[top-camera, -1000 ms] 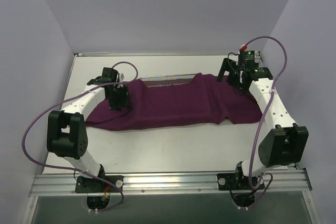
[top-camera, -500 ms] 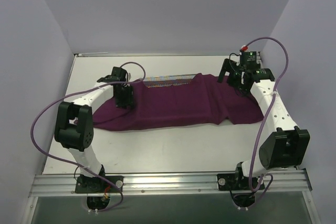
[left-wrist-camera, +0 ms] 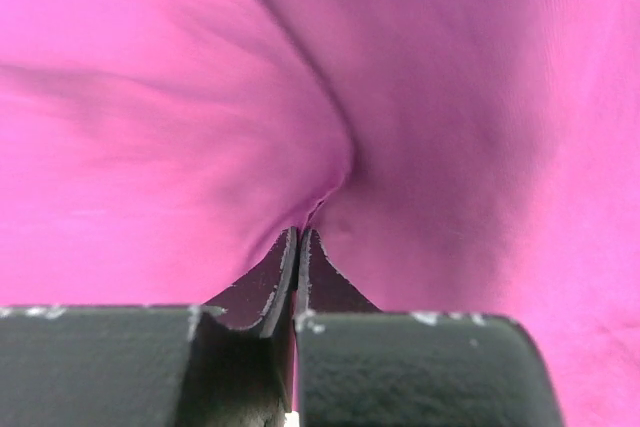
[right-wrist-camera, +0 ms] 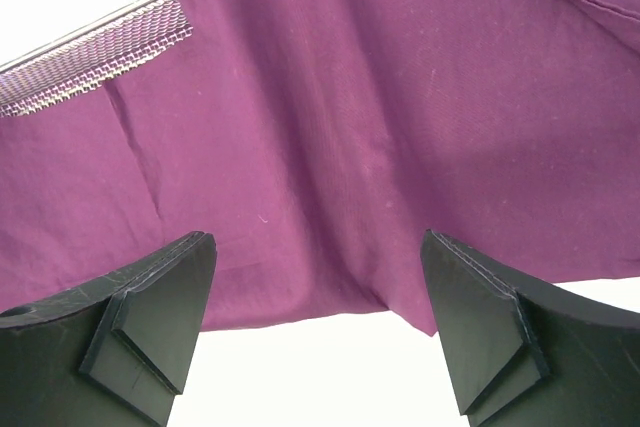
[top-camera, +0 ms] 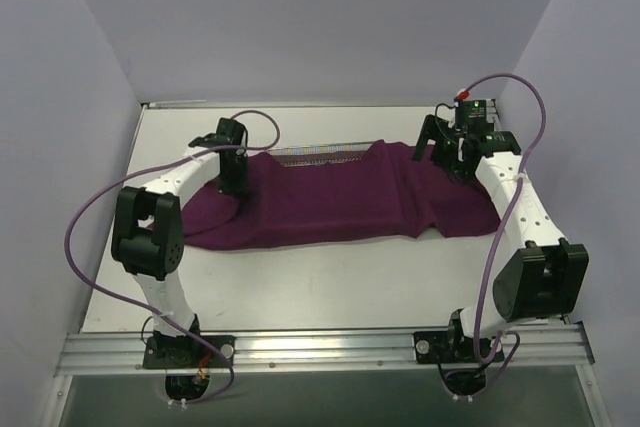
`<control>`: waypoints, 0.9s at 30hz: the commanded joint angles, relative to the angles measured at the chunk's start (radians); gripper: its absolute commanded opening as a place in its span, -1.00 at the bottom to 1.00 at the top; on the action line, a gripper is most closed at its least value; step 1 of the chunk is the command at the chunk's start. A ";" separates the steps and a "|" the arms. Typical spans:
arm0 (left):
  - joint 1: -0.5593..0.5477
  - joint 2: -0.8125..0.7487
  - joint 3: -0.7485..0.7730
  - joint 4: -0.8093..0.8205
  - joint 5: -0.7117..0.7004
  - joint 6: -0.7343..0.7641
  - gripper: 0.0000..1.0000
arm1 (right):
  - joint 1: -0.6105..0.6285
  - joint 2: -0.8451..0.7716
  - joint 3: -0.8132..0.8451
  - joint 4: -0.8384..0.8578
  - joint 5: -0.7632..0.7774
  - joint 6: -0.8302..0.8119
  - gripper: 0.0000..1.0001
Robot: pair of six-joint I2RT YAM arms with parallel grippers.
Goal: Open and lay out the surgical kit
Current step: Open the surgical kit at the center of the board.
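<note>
The surgical kit's dark purple cloth wrap [top-camera: 330, 202] lies spread across the table's far half. A strip of the silver wire-mesh tray [top-camera: 320, 155] shows along the cloth's far edge, the rest covered. My left gripper [top-camera: 233, 175] is down on the cloth's left part. In the left wrist view its jaws [left-wrist-camera: 302, 235] are pressed together, pinching a fold of the cloth [left-wrist-camera: 450, 97]. My right gripper [top-camera: 450, 154] hovers over the cloth's far right corner. In the right wrist view it [right-wrist-camera: 318, 247] stands open, with the cloth [right-wrist-camera: 350, 97], the mesh tray [right-wrist-camera: 100, 52] and nothing between the fingers.
White enclosure walls close in on the left, right and back. A metal rail [top-camera: 320, 345] carrying both arm bases runs along the near edge. Purple cables loop beside each arm. Bare white table [top-camera: 320, 287] lies between the cloth and the rail.
My left gripper has shifted right and farther along the cloth's left part and closed on a fold of it. The right gripper has barely moved, its jaws slightly narrower.
</note>
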 commanded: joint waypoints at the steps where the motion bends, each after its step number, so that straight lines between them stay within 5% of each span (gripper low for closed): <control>1: 0.067 -0.081 0.118 -0.054 -0.177 0.069 -0.95 | 0.001 0.032 0.025 -0.017 -0.014 -0.009 0.72; 5: 0.222 -0.069 0.254 -0.054 -0.244 0.126 -0.95 | 0.001 0.064 0.042 -0.022 -0.008 -0.009 0.73; 9: 0.366 0.116 0.495 -0.085 -0.308 0.198 -0.95 | 0.000 0.115 0.082 -0.034 0.015 0.007 0.73; 10: 0.392 0.156 0.615 -0.102 -0.320 0.193 -0.82 | 0.001 0.137 0.089 -0.032 0.019 0.010 0.73; 11: 0.432 0.193 0.676 -0.149 -0.331 0.180 -0.18 | 0.001 0.147 0.108 -0.029 0.020 0.016 0.73; 12: 0.449 0.257 0.742 -0.181 -0.327 0.140 0.01 | 0.001 0.159 0.115 -0.022 0.031 0.019 0.74; 14: 0.463 0.287 0.853 -0.209 -0.258 0.123 0.07 | 0.000 0.193 0.141 -0.012 0.032 0.025 0.75; 18: 0.454 0.273 0.854 -0.263 -0.251 0.094 0.59 | -0.005 0.246 0.189 -0.011 0.052 0.036 0.77; 27: 0.359 0.048 0.395 -0.131 0.066 -0.080 0.63 | -0.106 0.332 0.220 0.015 0.104 0.039 0.75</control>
